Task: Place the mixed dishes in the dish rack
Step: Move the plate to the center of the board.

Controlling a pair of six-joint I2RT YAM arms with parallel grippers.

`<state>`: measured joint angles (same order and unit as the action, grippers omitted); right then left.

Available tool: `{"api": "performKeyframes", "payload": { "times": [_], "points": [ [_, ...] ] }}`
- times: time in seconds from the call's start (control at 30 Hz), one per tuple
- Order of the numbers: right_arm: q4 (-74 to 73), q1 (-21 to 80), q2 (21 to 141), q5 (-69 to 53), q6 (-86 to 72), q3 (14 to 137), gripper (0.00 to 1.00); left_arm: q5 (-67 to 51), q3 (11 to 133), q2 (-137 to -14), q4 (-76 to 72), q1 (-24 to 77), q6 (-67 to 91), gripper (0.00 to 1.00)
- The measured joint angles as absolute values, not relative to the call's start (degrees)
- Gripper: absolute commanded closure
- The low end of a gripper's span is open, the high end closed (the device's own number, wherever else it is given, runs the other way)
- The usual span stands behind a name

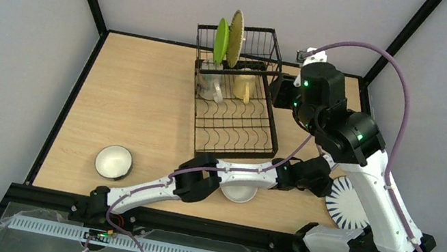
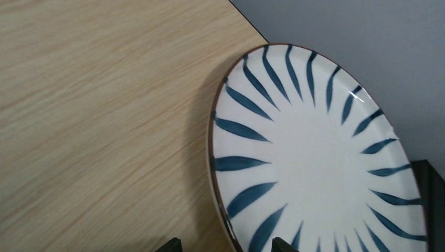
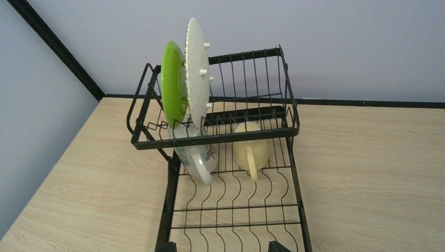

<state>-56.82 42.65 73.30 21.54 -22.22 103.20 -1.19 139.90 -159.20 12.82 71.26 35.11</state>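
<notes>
The dish rack point(image 1: 273, 135) stands far-centre on the table point(image 1: 142, 98). The right wrist view shows the green plate point(image 3: 173, 84) and woven bamboo plate point(image 3: 197, 73) upright in its raised tier, with the pale yellow mug point(image 3: 251, 149) below. Only the overhead view shows a bowl point(image 1: 114, 161) front-left and a second bowl point(image 1: 238, 193) partly under the left arm. The blue-striped plate point(image 2: 315, 157) lies at the right edge before the left gripper point(image 2: 224, 245), which is spread wide and empty. The right gripper point(image 3: 223, 247) is spread wide and empty too, facing the rack.

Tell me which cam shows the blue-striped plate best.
Left wrist: the blue-striped plate fills about a third of the frame, rim and stripes sharp, lower right edge cropped. Top external shows it small, partly under the right arm. Right wrist doesn't show it.
</notes>
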Motion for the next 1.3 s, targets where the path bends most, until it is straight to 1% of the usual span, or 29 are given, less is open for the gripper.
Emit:
{"api": "performKeyframes", "payload": {
  "times": [0.23,0.47,0.9,1.3],
  "points": [
    [-55.9,42.7,74.5,20.9,-21.4,103.2,0.0,4.6,139.9,-159.1,13.3,71.7,29.7,0.01],
    [-55.6,42.7,75.2,20.8,-20.6,103.2,0.0,5.5,139.9,-158.8,12.8,72.1,24.3,0.01],
    [-54.4,42.7,75.8,20.5,-19.4,103.2,0.0,3.9,139.9,-157.3,9.9,72.8,16.8,0.01],
    [-54.3,42.7,75.8,20.4,-19.2,103.2,0.0,-3.2,139.9,-156.6,7.9,74.7,10.5,0.01]
  ]
}}
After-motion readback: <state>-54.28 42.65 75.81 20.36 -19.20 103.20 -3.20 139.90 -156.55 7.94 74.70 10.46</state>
